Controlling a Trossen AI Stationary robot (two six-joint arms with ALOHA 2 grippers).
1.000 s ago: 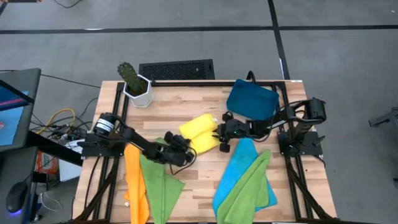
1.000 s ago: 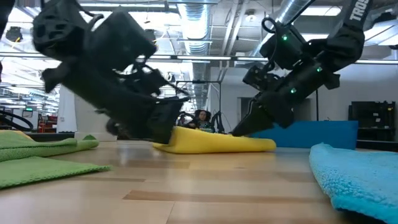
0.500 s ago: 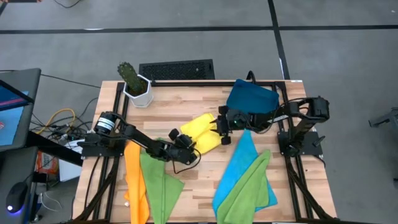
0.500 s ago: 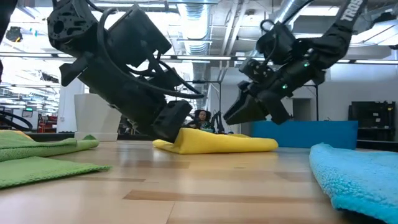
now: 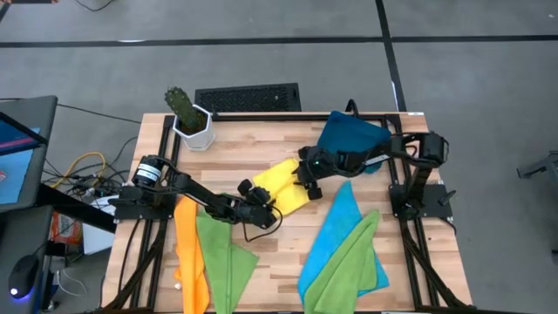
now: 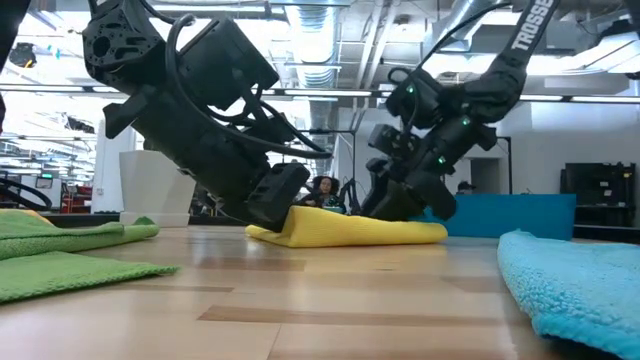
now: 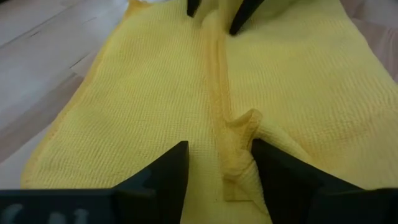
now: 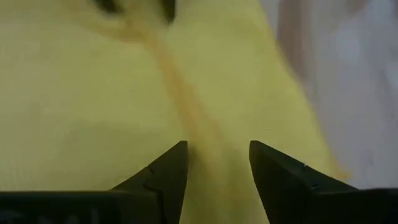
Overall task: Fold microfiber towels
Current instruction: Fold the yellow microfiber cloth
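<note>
Sitting near the middle of the table (image 5: 261,253), the yellow towel (image 5: 281,185) looks folded into a thick, doubled pad, though a raised ridge runs down its top and one end is bunched. The left gripper (image 7: 219,163) is at one end of it and the right gripper (image 8: 217,160) at the other, each with its fingers spread on either side of that ridge and holding nothing. I would judge this towel nearly finished, perhaps needing a smoothing. The rest looks undone: the orange towel (image 5: 190,253) and a lime green towel (image 5: 225,257) lie loose at the left front, the bright blue towel (image 5: 338,235) with another green towel (image 5: 349,262) draped over it at the right front.
</note>
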